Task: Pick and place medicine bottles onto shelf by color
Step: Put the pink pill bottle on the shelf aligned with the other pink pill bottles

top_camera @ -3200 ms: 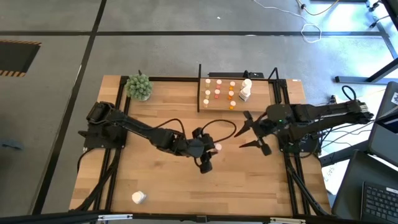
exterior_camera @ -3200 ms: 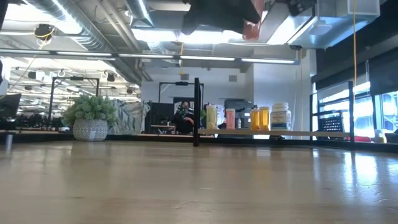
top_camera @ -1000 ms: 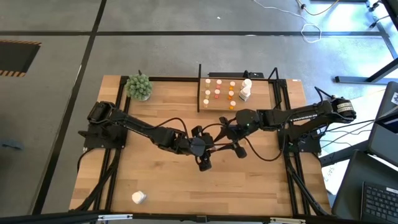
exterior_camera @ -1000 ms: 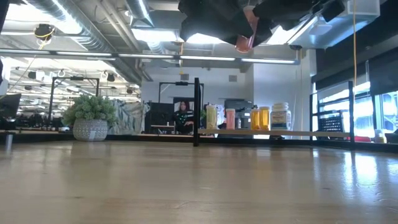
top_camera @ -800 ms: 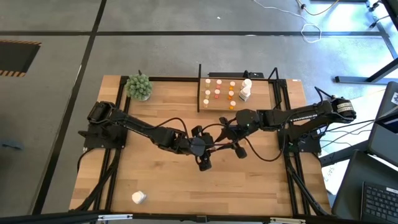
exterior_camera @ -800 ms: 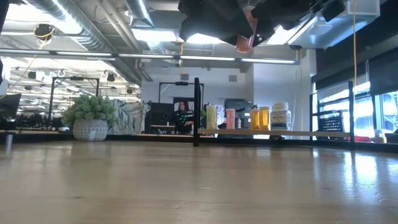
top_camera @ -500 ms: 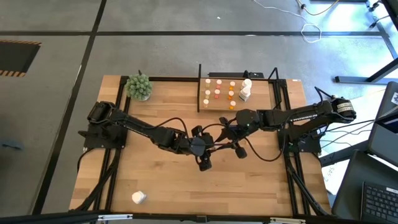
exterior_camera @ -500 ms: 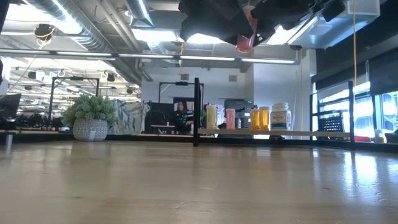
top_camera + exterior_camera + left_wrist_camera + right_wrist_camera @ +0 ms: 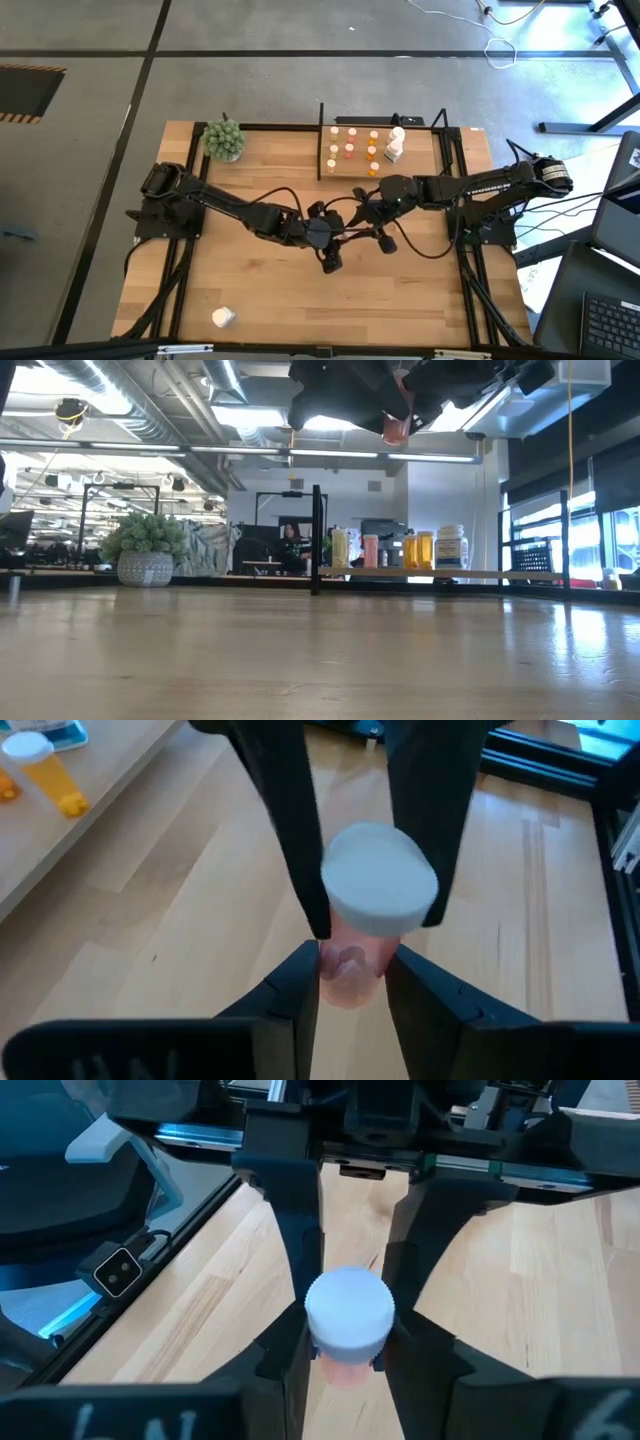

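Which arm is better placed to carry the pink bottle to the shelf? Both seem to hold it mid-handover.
Right, likely. Both the left tool and right tool grip the pink bottle, but the right arm's side lies nearer the shelf.

Both hands meet mid-table — the left hand [image 9: 334, 240] and right hand [image 9: 362, 222] block each other's way there. Behind them the shelf [image 9: 410, 160] is crowded with medicine bottles [image 9: 350, 150] and fenced by black uprights. Front of the table [image 9: 400, 300] is open — only one white bottle [image 9: 223, 317] lies near the front-left corner.
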Robot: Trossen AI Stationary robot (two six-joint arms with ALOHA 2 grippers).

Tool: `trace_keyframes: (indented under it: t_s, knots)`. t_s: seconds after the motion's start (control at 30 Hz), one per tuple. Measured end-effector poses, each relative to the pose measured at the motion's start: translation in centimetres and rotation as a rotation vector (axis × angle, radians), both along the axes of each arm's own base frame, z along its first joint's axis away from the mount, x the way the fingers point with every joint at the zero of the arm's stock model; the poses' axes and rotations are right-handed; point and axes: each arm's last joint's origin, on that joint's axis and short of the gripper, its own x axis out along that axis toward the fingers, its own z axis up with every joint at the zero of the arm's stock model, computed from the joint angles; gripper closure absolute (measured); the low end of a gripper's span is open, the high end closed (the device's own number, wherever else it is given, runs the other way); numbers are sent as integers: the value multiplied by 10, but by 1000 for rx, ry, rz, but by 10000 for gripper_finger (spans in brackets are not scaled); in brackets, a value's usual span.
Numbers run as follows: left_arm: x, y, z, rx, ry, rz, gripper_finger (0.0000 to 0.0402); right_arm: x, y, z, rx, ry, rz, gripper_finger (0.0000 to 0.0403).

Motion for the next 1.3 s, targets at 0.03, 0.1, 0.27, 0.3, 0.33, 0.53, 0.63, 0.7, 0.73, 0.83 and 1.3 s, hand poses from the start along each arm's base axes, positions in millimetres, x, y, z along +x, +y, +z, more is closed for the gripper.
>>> trace_keyframes:
  t_s: [0.03, 0.1, 0.27, 0.3, 0.33, 0.53, 0.63, 0.7, 0.73, 0.83, 1.3]
  knots:
    - [0, 1, 0, -9, -2, 8, 297, 0, 0, 0, 0, 0, -1, 293]
    - [1, 3, 0, -16, -5, 17, 284, 0, 0, 0, -3, 0, -5, 293]
    - [2, 6, 1, -21, -17, 25, 256, 0, 0, -1, -4, 5, -7, 293]
    - [2, 6, 1, -22, -17, 23, 253, 0, 0, -1, -5, 10, -7, 293]
    - [2, 6, 1, -22, -17, 21, 251, -1, 0, -2, -5, 17, -7, 293]
    - [0, 0, 0, -11, -7, 10, 251, -1, -8, -4, 6, 46, -30, 293]
    - [-1, 0, -1, -5, 15, 13, 252, -1, -15, -4, 24, 59, -62, 293]
    - [-2, 2, -3, 1, 40, 21, 252, -1, -20, -5, 26, 70, -83, 293]
    - [-3, 2, -5, 2, 52, 22, 252, -2, -23, -5, 23, 76, -99, 293]
    - [-4, 3, -6, -7, 68, 42, 252, -5, -32, -4, 29, 89, -138, 293]
    - [-3, 19, -1, -1, 51, 97, 252, -16, -97, -4, 64, 146, -656, 293]
